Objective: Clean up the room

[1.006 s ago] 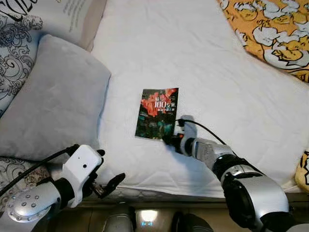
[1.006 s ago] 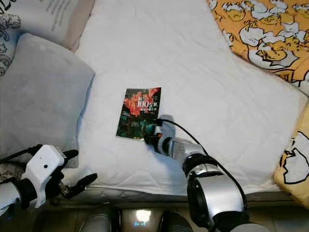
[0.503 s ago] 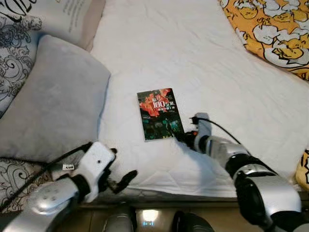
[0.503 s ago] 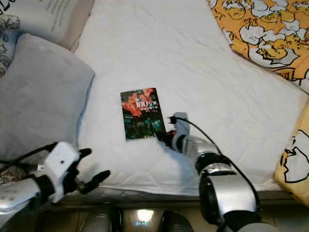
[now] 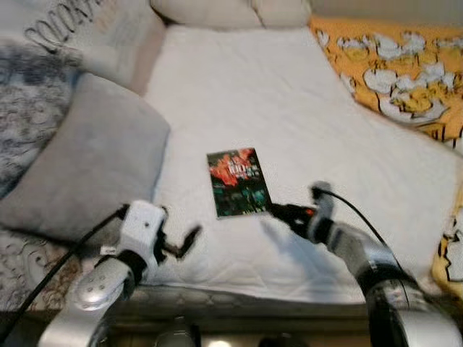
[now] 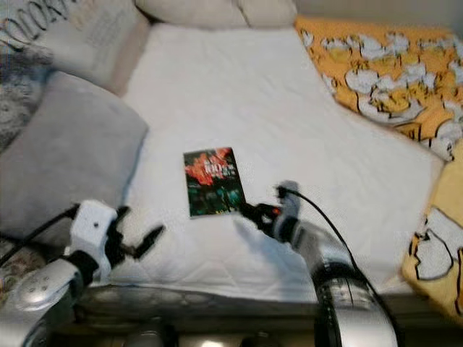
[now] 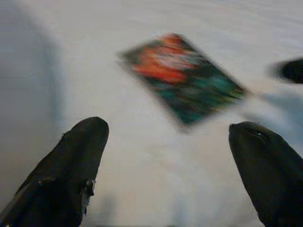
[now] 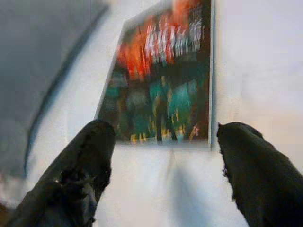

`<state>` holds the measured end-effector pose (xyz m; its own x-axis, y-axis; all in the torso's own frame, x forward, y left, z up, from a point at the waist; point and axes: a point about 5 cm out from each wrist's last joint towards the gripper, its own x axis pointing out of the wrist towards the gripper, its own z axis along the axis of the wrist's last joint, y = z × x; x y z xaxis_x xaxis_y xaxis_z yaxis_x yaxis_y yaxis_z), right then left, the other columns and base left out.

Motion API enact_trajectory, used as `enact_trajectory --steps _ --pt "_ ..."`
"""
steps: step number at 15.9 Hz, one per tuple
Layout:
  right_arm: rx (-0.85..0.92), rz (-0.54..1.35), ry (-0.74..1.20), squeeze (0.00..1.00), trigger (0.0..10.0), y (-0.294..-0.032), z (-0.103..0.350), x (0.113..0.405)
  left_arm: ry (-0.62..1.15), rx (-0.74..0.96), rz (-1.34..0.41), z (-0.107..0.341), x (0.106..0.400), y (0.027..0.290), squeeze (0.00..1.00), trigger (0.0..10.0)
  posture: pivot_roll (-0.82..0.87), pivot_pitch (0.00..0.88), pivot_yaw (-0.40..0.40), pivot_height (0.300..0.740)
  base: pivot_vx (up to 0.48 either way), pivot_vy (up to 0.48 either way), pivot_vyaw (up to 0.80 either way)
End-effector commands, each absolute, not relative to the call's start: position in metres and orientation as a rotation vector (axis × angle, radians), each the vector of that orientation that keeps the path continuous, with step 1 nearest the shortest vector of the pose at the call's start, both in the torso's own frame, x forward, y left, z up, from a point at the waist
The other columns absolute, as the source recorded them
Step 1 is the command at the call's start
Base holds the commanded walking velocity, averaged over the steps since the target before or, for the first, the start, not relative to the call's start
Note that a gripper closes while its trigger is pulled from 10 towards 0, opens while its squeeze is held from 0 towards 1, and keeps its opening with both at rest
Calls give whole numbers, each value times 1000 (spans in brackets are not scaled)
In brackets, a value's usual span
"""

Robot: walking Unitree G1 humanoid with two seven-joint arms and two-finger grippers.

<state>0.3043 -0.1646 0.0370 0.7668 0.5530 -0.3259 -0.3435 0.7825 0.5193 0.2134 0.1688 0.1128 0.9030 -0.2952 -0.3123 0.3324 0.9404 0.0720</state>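
Note:
A small book with a dark red and green cover lies flat on the white bed sheet. My right gripper is low over the sheet just off the book's near right corner, fingers open; the right wrist view shows the book just ahead of the open fingertips, with nothing held. My left gripper hovers open at the bed's front edge, to the left of the book and apart from it. In its wrist view the blurred book lies beyond the spread fingers.
A grey pillow lies left of the book, with patterned pillows behind it. An orange chick-patterned blanket covers the right side. White pillows are at the head. The mattress front edge runs below both grippers.
The camera has tilted up and the picture is blurred. The book turned slightly on the sheet while the right gripper slid to its right corner. The left gripper shifted slightly toward the bed.

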Motion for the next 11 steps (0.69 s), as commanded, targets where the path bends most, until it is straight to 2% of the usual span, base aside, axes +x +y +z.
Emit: enact_trajectory --steps 1,3,6,8,11 --pt "418 481 398 1000 10000 -165 52 303 271 136 -243 115 219 174 0 10000 60 0 -29 740 0 0 0" --pt "238 369 297 1000 10000 -162 62 284 257 138 -163 115 223 178 0 10000 51 0 -19 740 0 -352 0" --pt "195 217 197 1000 10000 -168 72 269 244 144 -91 114 222 185 0 10000 61 0 -30 740 0 -433 0" --pt "156 88 227 1000 10000 -180 70 260 250 155 -48 111 222 190 0 10000 62 0 -32 740 0 -431 0" --pt "119 90 210 1000 10000 -181 75 260 245 165 -33 110 223 191 0 10000 59 0 -30 740 0 -431 0"
